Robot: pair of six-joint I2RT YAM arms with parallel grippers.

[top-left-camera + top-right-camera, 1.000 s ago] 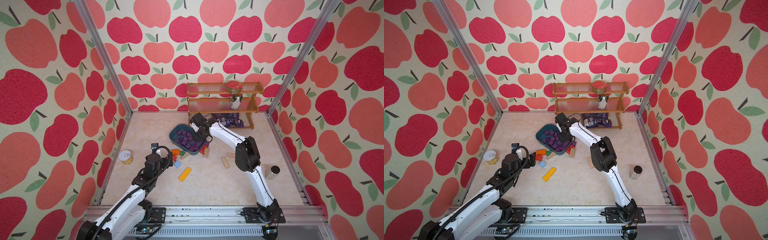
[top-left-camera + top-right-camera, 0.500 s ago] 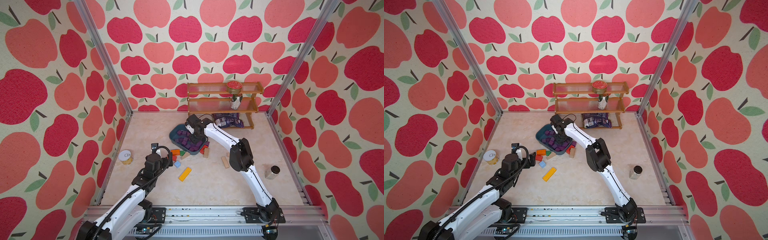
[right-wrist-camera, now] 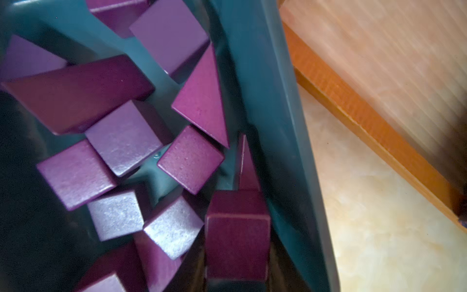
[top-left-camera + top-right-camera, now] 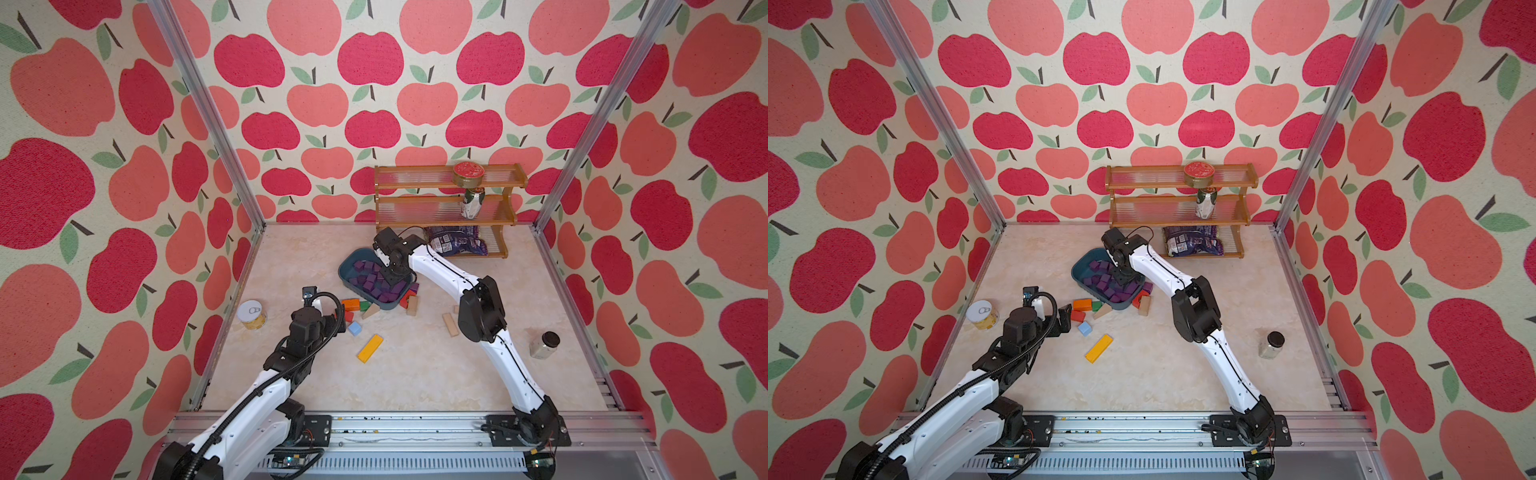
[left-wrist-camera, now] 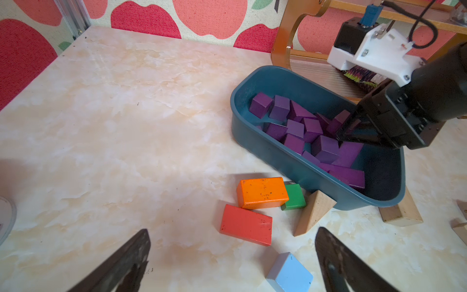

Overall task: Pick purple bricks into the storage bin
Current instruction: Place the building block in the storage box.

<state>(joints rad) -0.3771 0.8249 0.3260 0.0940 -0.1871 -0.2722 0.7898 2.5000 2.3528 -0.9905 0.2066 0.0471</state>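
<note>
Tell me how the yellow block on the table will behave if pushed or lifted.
The yellow block lies flat on its broad face, so it probably slides rather than rolls or tips. Pushed at one end, it would likely pivot. It looks like rigid painted wood.

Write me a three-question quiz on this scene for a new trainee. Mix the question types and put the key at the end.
1. True or false: the left gripper is shut on the orange block.
2. Which shelf of the wooden rack holds the red-lidded tin? A top, B middle, C bottom.
3. Fill in: the right gripper, down inside the blue bin, is shut on a ____ brick.
Key: 1 false, it is open and empty. 2 A. 3 purple.
</note>
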